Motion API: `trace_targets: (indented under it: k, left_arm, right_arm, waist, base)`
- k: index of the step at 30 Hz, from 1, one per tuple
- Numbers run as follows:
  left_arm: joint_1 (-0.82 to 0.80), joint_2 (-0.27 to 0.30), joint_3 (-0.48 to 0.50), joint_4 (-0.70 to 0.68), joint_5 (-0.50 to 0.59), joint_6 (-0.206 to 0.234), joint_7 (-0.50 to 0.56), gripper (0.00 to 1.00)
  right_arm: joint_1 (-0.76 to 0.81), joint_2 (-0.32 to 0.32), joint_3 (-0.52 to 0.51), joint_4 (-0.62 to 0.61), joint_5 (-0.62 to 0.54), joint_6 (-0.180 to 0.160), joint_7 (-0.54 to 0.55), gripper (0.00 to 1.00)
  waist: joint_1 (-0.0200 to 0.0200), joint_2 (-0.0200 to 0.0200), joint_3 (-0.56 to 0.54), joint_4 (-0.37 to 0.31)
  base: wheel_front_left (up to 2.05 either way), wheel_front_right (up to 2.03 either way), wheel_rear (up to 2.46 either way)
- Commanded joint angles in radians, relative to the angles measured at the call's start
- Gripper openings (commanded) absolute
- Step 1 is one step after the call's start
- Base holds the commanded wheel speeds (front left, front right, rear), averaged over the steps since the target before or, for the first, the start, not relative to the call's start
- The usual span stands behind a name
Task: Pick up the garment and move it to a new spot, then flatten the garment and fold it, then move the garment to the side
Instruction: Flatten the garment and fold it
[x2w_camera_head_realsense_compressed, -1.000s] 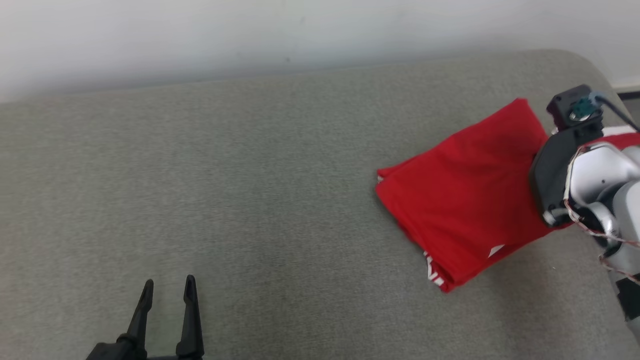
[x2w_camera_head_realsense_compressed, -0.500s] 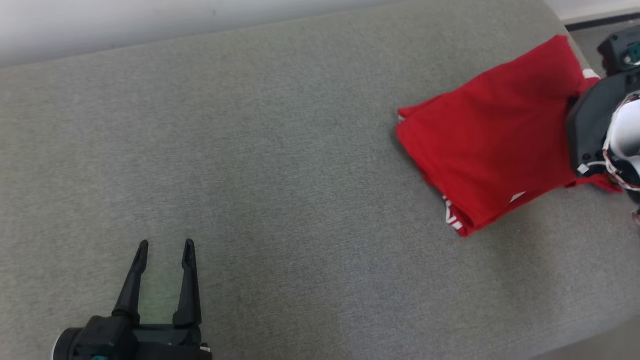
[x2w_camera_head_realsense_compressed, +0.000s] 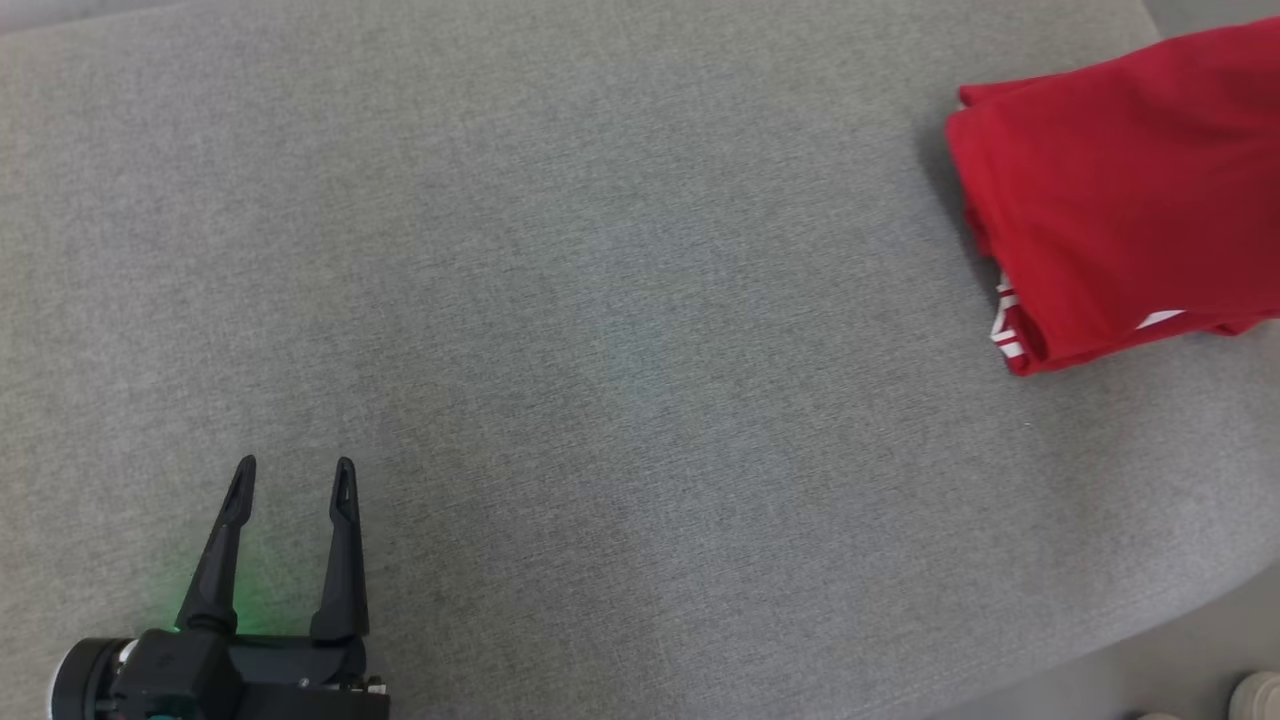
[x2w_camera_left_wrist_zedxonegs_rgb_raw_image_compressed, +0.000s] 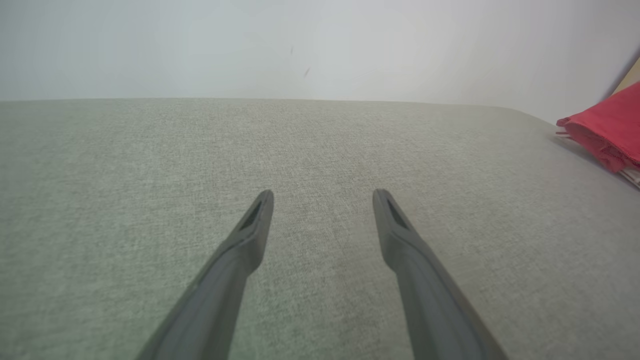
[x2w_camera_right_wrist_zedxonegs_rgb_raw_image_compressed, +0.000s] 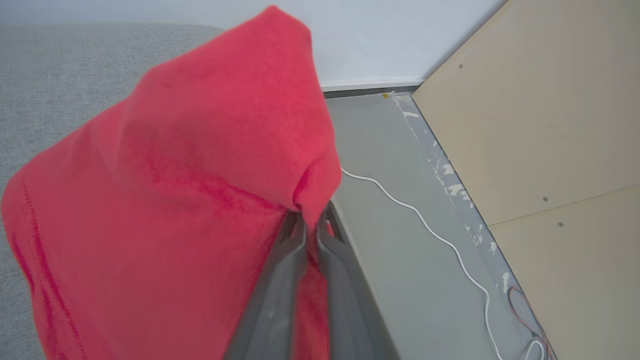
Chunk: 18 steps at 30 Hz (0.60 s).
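Progress: the garment looks already folded in layers, so the last step, moving it aside, seems to be in hand. Letting go is what remains.
Garment: at 2 o'clock in the head view, near the right end of the grey cushion.
Right hand: clenched on a raised fold of the garment.
Left hand: at 7 o'clock, released, fingers spread over bare cushion.
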Motion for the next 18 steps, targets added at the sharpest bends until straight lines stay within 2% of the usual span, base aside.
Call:
trace_targets:
  k: [1,11,12,13,18]
  left_arm:
    - [0.008,0.011,0.000,-0.008,0.007,-0.003,-0.003,1.00]
    - [0.000,0.031,-0.010,-0.025,0.015,-0.007,-0.003,1.00]
    - [-0.001,0.033,-0.011,-0.026,0.018,-0.007,-0.003,1.00]
    - [-0.002,0.035,-0.012,-0.027,0.019,-0.007,-0.003,1.00]
    - [-0.006,0.042,-0.014,-0.027,0.024,-0.008,-0.003,1.00]
  right_arm:
    - [-0.013,-0.003,-0.038,0.028,-0.029,-0.003,-0.034,0.00]
    - [-0.004,-0.012,-0.151,0.096,-0.173,-0.003,-0.181,0.00]
    - [-0.006,-0.011,-0.157,0.104,-0.184,-0.003,-0.202,0.25]
    - [-0.007,-0.007,-0.160,0.113,-0.197,-0.003,-0.218,1.00]
    - [-0.017,0.022,-0.169,0.138,-0.234,-0.003,-0.306,1.00]
  waist:
    - [-0.0001,-0.0002,0.017,0.016]
    - [-0.0001,-0.0002,0.050,0.044]
    - [-0.0001,-0.0002,0.052,0.044]
    - [-0.0001,-0.0002,0.054,0.043]
    - [-0.0001,-0.0002,0.054,0.032]
  base:
    - [0.00,0.00,0.00]
    - [0.00,0.00,0.00]
    - [0.00,0.00,0.00]
    - [0.00,0.00,0.00]
    - [0.00,0.00,0.00]
